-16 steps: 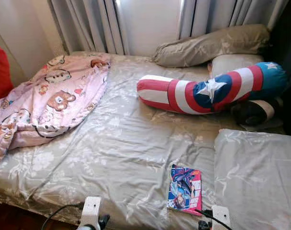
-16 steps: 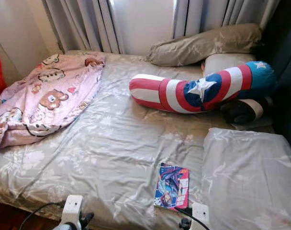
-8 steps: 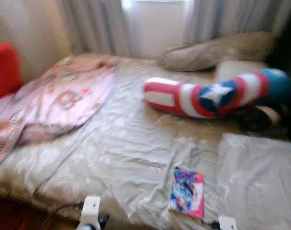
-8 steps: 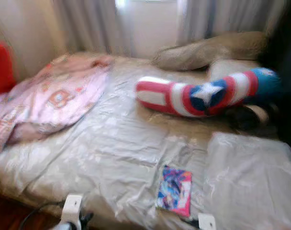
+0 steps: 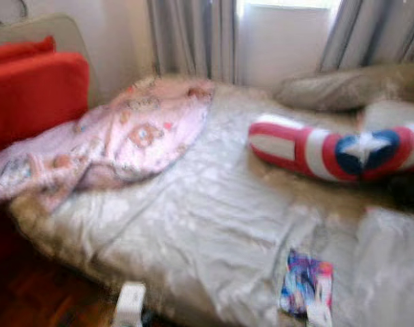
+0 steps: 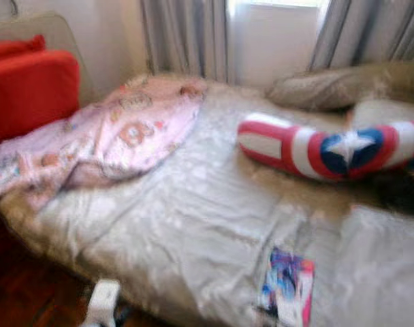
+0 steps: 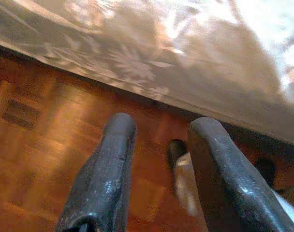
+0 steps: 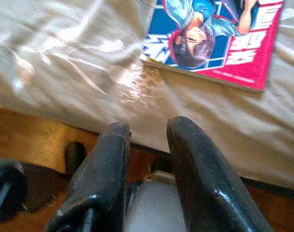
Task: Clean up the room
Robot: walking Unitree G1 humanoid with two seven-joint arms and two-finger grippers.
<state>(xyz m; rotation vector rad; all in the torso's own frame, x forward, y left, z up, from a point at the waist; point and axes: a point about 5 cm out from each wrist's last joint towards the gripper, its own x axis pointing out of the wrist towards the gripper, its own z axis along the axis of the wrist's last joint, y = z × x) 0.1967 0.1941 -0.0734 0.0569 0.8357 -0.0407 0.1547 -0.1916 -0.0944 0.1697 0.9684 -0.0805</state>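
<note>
A comic book with a pink and blue cover lies flat near the front edge of the bed, and its cover faces the right wrist camera. My right gripper hangs just below that bed edge, short of the book, fingers slightly apart and holding nothing. My left gripper hangs over the wooden floor beside the bed, open and empty. A crumpled pink blanket with bear prints covers the bed's far left part.
A long red, white and blue star pillow lies across the right of the bed, with a grey pillow behind it under the curtains. A red cushion stands at the left. Another grey pillow sits front right.
The camera has swung to the left: the whole bed scene sits further right and more of the red cushion shows. Nothing on the bed has moved, and the picture is blurred.
</note>
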